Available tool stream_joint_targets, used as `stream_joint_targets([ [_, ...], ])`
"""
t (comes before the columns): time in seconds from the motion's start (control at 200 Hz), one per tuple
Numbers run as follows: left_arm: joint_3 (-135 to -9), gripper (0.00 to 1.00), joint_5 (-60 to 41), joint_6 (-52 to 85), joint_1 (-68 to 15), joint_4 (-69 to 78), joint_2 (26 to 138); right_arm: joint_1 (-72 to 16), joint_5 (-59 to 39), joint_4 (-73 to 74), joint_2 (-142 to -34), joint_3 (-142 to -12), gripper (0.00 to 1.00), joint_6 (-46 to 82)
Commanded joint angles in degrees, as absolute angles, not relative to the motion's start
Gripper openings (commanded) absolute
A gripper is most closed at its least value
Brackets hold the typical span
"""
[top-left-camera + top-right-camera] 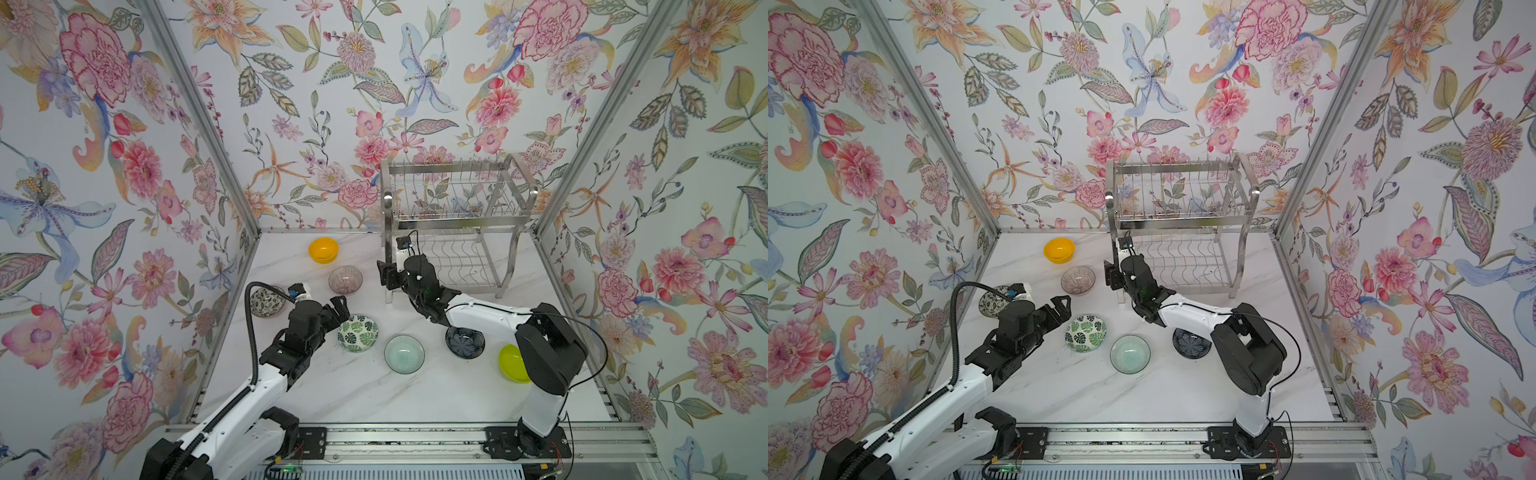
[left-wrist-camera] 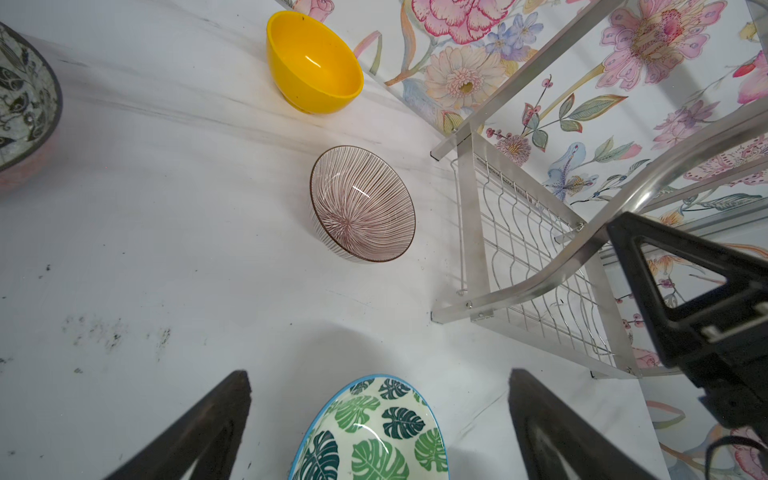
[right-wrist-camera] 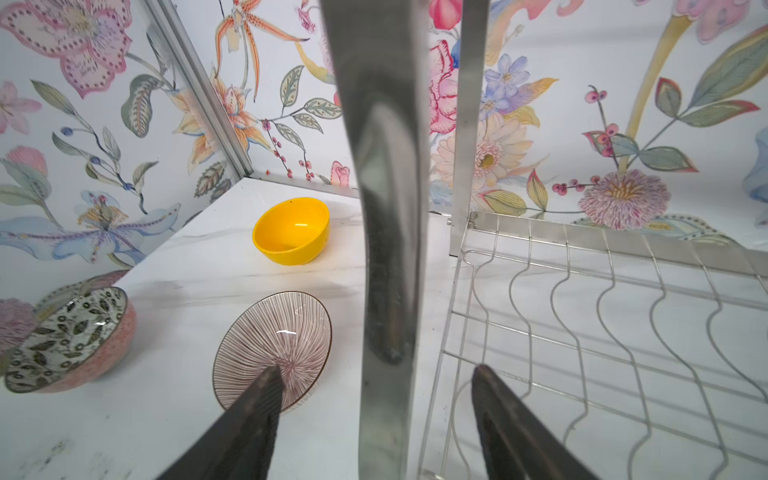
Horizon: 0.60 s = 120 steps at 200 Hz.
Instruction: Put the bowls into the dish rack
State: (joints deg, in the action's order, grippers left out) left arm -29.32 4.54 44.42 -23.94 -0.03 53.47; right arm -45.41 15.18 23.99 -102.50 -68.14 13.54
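Note:
The steel dish rack stands at the back right with both tiers bare. My right gripper is open, its jaws straddling the rack's front left leg with a gap on each side. My left gripper is open well above the table, at the left side of the leaf-print bowl. On the table sit the orange-yellow bowl, the pinkish ribbed bowl, the speckled bowl and the pale green glass bowl. The navy bowl and the lime-green bowl are partly hidden by my right arm.
Floral walls with aluminium corner posts close in the left, back and right sides. A metal rail carrying both arm bases runs along the front edge. The marble table is bare between the bowls and that rail.

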Motion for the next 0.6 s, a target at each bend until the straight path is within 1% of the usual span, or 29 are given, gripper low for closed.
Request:
stream_joint_targets([
  [0.0, -31.0, 0.99, 2.3, 44.2, -23.7, -1.4, 53.3, -45.8, 16.2, 20.5, -96.5, -62.7, 0.87, 15.9],
  [0.045, -30.8, 0.99, 2.0, 44.7, -24.0, -0.6, 53.3, -45.7, 17.4, 19.2, -94.1, -60.9, 0.94, 16.6],
  [0.055, -30.7, 0.99, 2.0, 44.8, -24.2, -0.4, 53.3, -45.7, 17.9, 18.6, -93.2, -60.2, 0.97, 16.8],
  [0.07, -30.6, 0.99, 2.0, 44.9, -24.4, -0.1, 53.4, -45.5, 18.3, 17.9, -92.4, -59.5, 0.98, 17.1],
  [0.23, -30.4, 0.99, 4.1, 44.4, -28.6, 3.8, 54.4, -43.9, 24.1, 4.7, -84.2, -55.1, 0.99, 19.9],
  [0.37, -32.2, 0.99, 3.7, 44.7, -33.1, 7.1, 58.4, -40.4, 26.6, -9.6, -76.6, -51.8, 0.98, 26.3],
  [0.535, -35.2, 0.99, 3.0, 43.1, -38.5, 12.2, 65.3, -33.7, 22.7, -22.6, -68.2, -46.7, 0.98, 34.2],
  [0.595, -35.9, 0.99, 2.9, 42.8, -40.2, 14.1, 67.3, -32.2, 21.1, -25.1, -65.9, -44.6, 0.95, 35.6],
])
